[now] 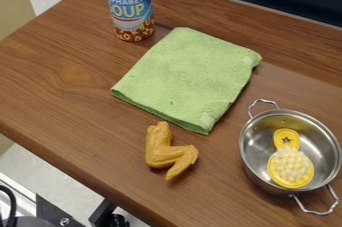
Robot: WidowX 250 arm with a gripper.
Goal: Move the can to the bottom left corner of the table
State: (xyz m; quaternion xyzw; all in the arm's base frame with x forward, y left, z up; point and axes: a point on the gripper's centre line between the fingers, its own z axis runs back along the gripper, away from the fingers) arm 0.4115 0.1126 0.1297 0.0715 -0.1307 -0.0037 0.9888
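One soup can (130,8) stands upright, long axis vertical, label toward the camera, near the surface's (60,76) upper-left edge. Beside it lies one green cloth (187,78); nearer, one toy chicken wing (163,151); right, one two-handled pot (251,171) holding one yellow brush (290,168). I cannot tell the hand's state.

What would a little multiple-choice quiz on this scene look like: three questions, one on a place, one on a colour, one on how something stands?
1. Where is the yellow brush?
A) On the floor
B) Under the table
C) In the pot

2. What colour is the towel?
A) Green
B) Red
C) White

3. How is the can placed?
A) On its side
B) Upright
C) Upside down

Answers:
1. C: the metal rim runs all round the brush.
2. A: the whole cloth is light green.
3. B: its round lid faces up and its lettering reads right way up.
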